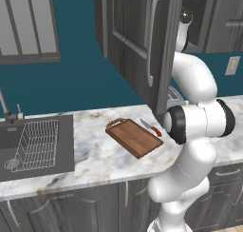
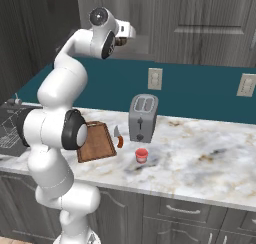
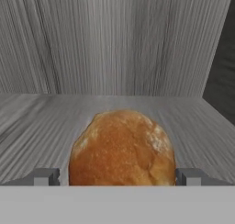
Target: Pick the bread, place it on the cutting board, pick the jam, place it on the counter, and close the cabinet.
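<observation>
We see the bread (image 3: 121, 147) resting on the grey shelf inside the open cabinet (image 1: 137, 41). Our arm reaches up into it, the pincer (image 3: 117, 176) open, one fingertip either side of the bread.

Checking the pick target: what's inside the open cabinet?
Hand view shows the bread on the grey wood-grain shelf inside the cabinet, between the gripper fingertips. Behind the bun is hidden.

Golden-brown bread (image 3: 122, 147) — grey wood-grain cabinet (image 3: 114, 44); brown cutting board (image 1: 134, 137) — white-grey marbled counter (image 2: 200, 153).
</observation>
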You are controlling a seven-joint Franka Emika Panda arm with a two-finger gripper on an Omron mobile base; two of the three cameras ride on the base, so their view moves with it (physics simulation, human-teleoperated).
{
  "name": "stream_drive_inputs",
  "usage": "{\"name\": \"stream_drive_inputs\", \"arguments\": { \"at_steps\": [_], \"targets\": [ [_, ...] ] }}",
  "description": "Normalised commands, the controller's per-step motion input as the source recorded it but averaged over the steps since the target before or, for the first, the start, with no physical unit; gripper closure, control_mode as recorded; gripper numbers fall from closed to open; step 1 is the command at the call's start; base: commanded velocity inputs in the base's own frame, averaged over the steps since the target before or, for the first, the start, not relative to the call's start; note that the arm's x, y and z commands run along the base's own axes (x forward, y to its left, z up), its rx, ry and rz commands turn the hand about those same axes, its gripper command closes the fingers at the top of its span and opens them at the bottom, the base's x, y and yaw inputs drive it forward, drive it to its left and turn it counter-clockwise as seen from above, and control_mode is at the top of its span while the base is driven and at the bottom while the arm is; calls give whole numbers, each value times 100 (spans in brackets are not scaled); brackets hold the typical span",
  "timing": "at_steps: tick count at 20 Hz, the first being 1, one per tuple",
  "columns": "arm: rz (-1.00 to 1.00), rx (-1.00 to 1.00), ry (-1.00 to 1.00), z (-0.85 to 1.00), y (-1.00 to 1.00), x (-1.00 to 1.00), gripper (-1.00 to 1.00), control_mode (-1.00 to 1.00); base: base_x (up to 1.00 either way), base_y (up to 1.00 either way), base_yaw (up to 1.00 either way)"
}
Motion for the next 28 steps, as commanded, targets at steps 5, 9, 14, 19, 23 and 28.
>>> {"name": "stream_drive_inputs", "arguments": {
  "at_steps": [5,9,14,19,23,28],
  "targets": [
    [0,0,0,-18,0,0,100,-100,0,0,0],
    [0,0,0,-5,0,0,100,-100,0,0,0],
    [0,0,0,0,0,0,100,-100,0,0,0],
    [0,0,-4,0,0,0,100,-100,0,0,0],
    [0,0,-3,2,0,-3,100,-100,0,0,0],
    [0,0,0,13,0,-18,100,-100,0,0,0]
  ]
}}
